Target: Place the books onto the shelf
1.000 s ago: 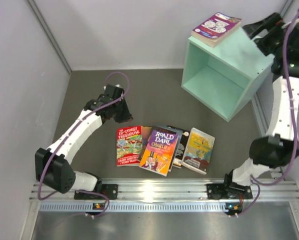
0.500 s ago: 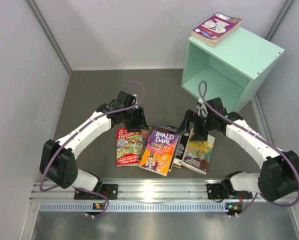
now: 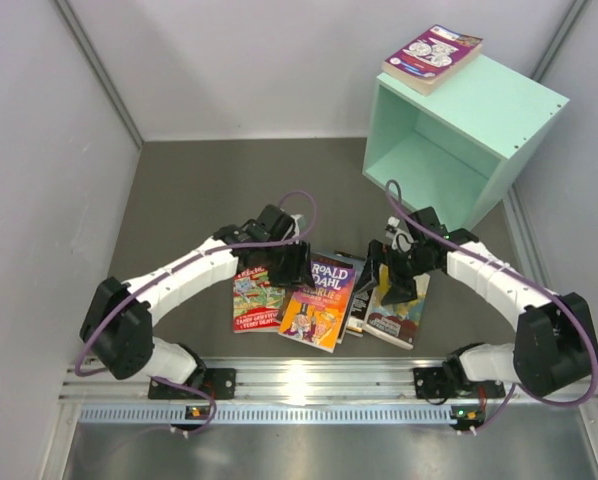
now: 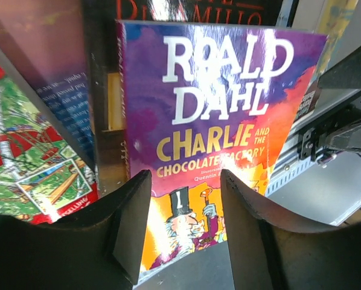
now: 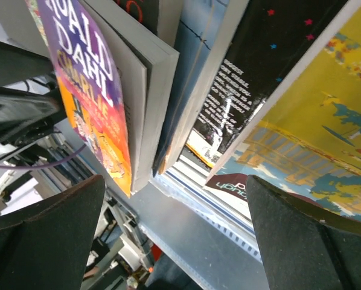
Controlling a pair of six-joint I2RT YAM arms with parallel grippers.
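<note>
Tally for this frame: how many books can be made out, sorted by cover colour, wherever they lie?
Red book: 1
Purple books: 2, one in the pile, one on top of the shelf
Black books: 2
Blue book: 1
Yellow book: 1
Total: 7 clearly counted; the pile overlaps, so more may lie underneath.

Overlapping books (image 3: 319, 305) lie in a row on the table (image 3: 179, 180), near centre; the shelf (image 3: 499, 110) stands far right, another book (image 3: 432, 57) on top
</note>
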